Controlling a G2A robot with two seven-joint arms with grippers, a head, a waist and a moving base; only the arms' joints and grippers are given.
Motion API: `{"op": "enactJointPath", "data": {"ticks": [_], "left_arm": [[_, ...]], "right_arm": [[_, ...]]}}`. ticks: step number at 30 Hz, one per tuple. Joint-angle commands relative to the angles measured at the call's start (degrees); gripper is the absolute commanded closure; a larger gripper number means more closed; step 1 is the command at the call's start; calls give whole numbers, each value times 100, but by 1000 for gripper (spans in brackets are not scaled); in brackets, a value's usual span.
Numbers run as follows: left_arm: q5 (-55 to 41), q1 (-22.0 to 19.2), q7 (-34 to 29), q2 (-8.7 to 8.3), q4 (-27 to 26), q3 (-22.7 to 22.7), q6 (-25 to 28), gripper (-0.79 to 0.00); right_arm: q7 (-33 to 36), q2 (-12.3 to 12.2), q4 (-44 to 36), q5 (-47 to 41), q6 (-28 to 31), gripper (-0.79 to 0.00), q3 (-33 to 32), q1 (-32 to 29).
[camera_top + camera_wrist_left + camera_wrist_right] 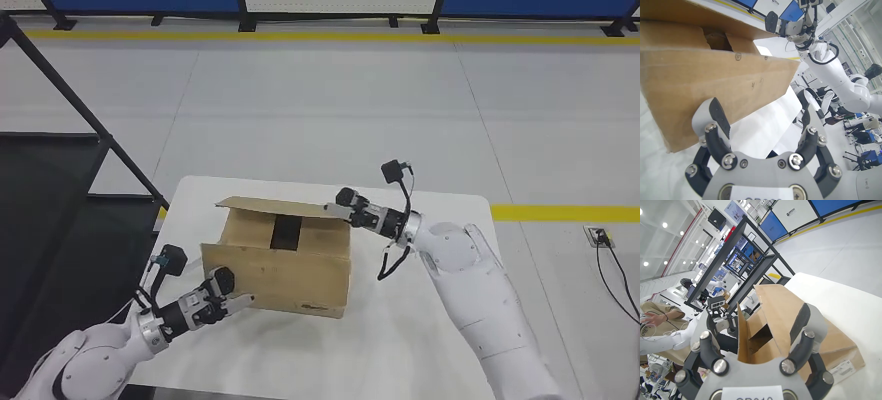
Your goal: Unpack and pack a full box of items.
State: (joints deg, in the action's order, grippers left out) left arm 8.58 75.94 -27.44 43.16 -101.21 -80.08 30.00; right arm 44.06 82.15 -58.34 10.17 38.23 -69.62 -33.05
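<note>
Cardboard box (280,262) sits near the middle of the white tabletop (420,300), its lid only partly closed: the far flap (275,207) stands raised and tilted over a dark opening (285,232), while the near flap stands raised too. What is inside cannot be made out. The right pincer (338,203) is at the far flap's free corner; its wrist view shows it spread wide (755,313), with the flap's edge (776,302) running between the fingers and lying close against one pad (800,321). It has not closed on the cardboard, so it looks placed to push that flap down rather than to carry anything. The left pincer (228,288) sits low at the near left corner of the box, also wide open (762,106) and holding nothing, with one finger (718,113) just beside the box's side wall (715,79). Its position suggests bracing, so the light box does not slide or tip as the flap is pushed. The box seems to be getting closed, and the flaps still need folding down
</note>
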Motion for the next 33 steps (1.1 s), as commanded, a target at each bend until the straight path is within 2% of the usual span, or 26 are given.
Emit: {"op": "enactJointPath", "data": {"ticks": [1,7,19,21,33], "left_arm": [[13,-45,9,19,13,48,-54,-785],[152,-204,74,88,9,221,-216,-785],[608,-519,318,250,32,640,-508,-785],[657,-574,349,276,55,698,-541,-785],[1081,-755,520,409,81,947,-630,-785]], "right_arm": [[141,-16,-186,-87,-252,-785,14,-63],[571,-23,-404,-439,-1124,-785,146,-37],[725,-1,-414,-692,-1879,-785,433,71],[773,0,-427,-710,-2182,-785,476,87],[1018,-54,-619,-763,-2494,-785,569,-78]]}}
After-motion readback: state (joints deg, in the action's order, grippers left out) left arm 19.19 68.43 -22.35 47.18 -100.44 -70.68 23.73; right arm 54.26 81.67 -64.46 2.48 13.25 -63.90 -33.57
